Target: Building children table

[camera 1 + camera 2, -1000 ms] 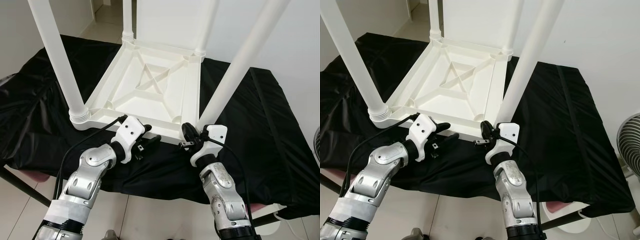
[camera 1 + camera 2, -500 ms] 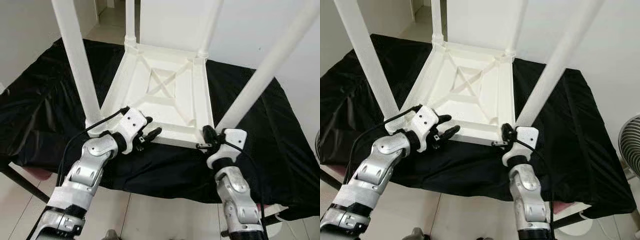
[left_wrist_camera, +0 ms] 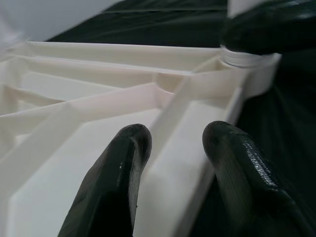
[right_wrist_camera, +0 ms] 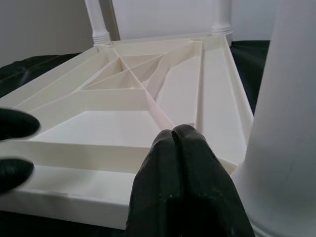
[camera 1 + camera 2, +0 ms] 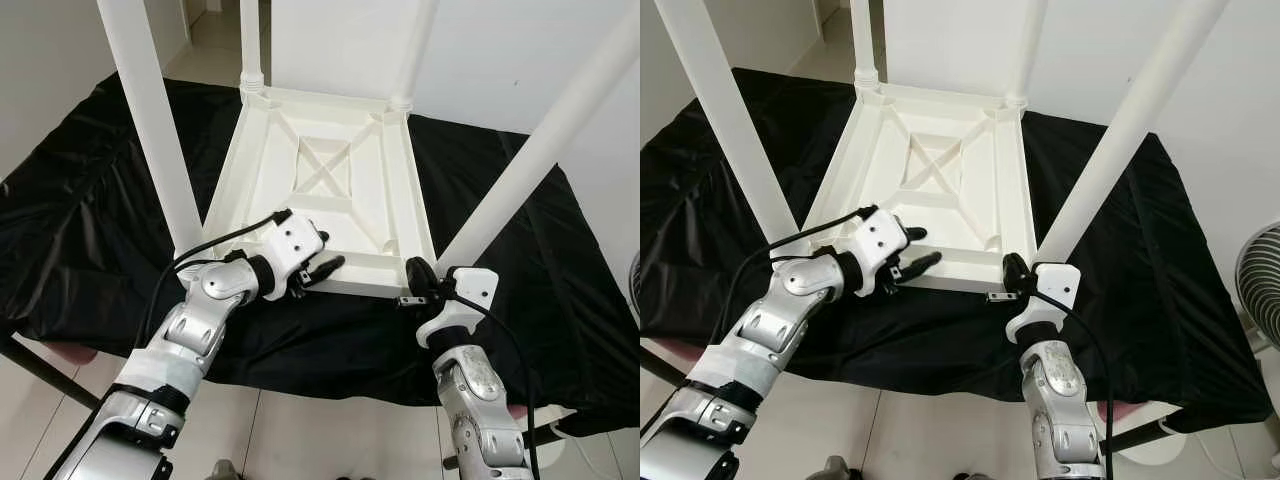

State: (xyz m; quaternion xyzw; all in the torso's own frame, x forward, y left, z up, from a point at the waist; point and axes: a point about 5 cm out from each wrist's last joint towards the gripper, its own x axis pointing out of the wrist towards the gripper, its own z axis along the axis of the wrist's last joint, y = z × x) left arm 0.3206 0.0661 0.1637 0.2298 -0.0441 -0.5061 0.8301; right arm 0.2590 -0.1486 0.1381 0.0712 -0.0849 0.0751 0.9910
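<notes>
- White plastic children's table (image 5: 330, 190) lies upside down on a black cloth (image 5: 90, 220), centre of the head views, ribbed underside up with an X brace in the middle.
- Four white legs (image 5: 150, 120) stand up from its corners: two near ones run out of the top of the frame at left and right, two far ones sit at upper centre.
- Left gripper (image 5: 322, 268) is at the table's near rim, lower centre-left of the frame. Fingers apart, straddling the rim wall: in the left wrist view one finger (image 3: 118, 182) is inside the frame, the other outside, rim between them. Can't confirm pad contact.
- Right gripper (image 5: 412, 285) is at the near right corner, just beside the base of the near right leg (image 5: 530, 160). In the right wrist view its fingertips (image 4: 180, 163) are pressed together, nothing between them, hovering over the near rim.
- Pale tiled floor (image 5: 320, 430) along the bottom edge.
- Part of a fan (image 5: 1260, 290) at the right edge of the right eye view.
</notes>
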